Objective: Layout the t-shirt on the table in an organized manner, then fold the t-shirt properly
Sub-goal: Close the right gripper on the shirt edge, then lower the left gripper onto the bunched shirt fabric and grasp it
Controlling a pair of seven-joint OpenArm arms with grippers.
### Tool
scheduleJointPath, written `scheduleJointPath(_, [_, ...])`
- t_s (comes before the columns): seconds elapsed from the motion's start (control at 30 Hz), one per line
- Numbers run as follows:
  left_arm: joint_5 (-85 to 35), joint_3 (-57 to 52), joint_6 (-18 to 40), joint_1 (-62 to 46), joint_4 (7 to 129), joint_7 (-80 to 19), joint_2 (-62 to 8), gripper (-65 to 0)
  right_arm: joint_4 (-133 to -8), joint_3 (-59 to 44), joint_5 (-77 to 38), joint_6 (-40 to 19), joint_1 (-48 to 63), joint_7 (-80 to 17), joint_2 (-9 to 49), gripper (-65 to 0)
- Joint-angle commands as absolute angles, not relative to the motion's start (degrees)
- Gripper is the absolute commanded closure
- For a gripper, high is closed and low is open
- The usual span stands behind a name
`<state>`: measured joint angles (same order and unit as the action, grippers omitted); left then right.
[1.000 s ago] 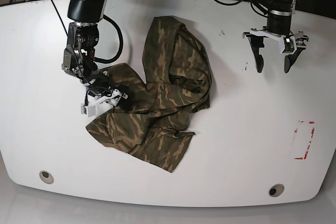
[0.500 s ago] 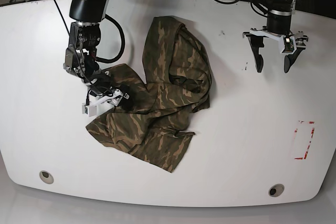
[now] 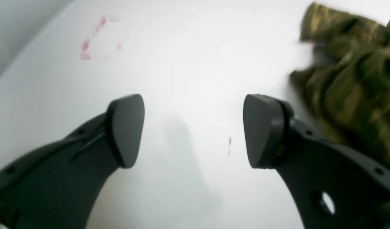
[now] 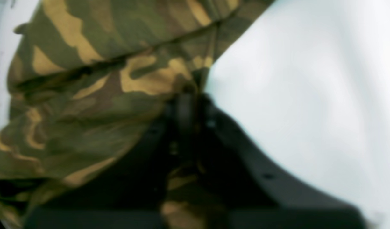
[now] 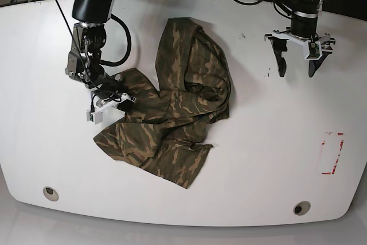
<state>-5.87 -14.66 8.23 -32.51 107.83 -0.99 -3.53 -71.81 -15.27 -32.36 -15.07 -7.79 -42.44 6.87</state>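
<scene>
The camouflage t-shirt (image 5: 172,107) lies crumpled in the middle of the white table (image 5: 258,159). My right gripper (image 5: 114,100) is at the shirt's left edge, shut on a fold of the cloth. In the right wrist view the closed jaws pinch the shirt's edge (image 4: 182,89) over the white top. My left gripper (image 5: 297,67) hovers open and empty over bare table at the far right. In the left wrist view its fingers (image 3: 126,130) stand wide apart, with the t-shirt (image 3: 351,79) off to the right.
A red-marked rectangle (image 5: 332,153) is near the table's right edge and shows blurred in the left wrist view (image 3: 93,41). Two grommet holes (image 5: 50,191) (image 5: 301,207) sit near the front edge. Dark specks (image 5: 268,73) lie beside the left gripper. Cables run behind the table.
My right gripper has drawn the shirt's left edge slightly left and back. The left gripper has barely moved.
</scene>
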Motion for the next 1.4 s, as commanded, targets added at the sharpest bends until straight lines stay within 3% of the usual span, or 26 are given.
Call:
scheduleJointPath(0.0, [-6.1,-14.7,8.2,-31.6,108.8,-1.5,-4.0,-45.1,-72.7,-15.3,-30.8,-15.4,-9.0,-41.8,7.4,0.0])
scheduleJointPath(0.13, [-6.5,-14.5,8.9,-30.5,109.1,-4.5,-4.0,-45.5,-73.2,-15.3,-30.3,-15.4,-8.9,-42.1,7.5,0.0])
scheduleJointPath(0.37, [-6.5,-14.1,16.5,-28.6,109.1,-6.9,-3.7,-47.5,-77.6,-15.3,-30.0,-15.4,-6.9,-42.2,7.7,0.0])
scheduleJointPath(0.57, [-6.5,-12.4,16.6,-26.9,109.1,-8.4,-3.7,-65.0,-79.4,-15.3,-29.9,-15.4,-5.8,-42.2,7.8,0.0])
scheduleJointPath(0.73, [-6.5,-9.6,16.9,-26.0,109.1,-10.1,-4.0,-65.0,-80.2,-15.3,-29.9,-15.4,-5.4,-42.2,7.8,0.0])
scheduleJointPath(0.9, [-6.3,-5.7,25.1,-25.3,109.1,-11.5,-4.7,-65.0,-80.2,-15.2,-29.9,-15.4,-5.3,-42.2,7.8,0.0])
scheduleJointPath(1.03, [-6.1,-2.9,28.4,-25.5,109.1,-11.8,-4.7,-65.0,-80.2,-15.2,-29.8,-15.4,-5.3,-42.2,7.8,0.0])
scheduleJointPath(1.37, [-6.0,0.9,29.2,-28.3,109.1,-11.5,-5.3,-65.0,-80.0,-15.2,-29.8,-15.4,-5.3,-42.2,8.7,0.0])
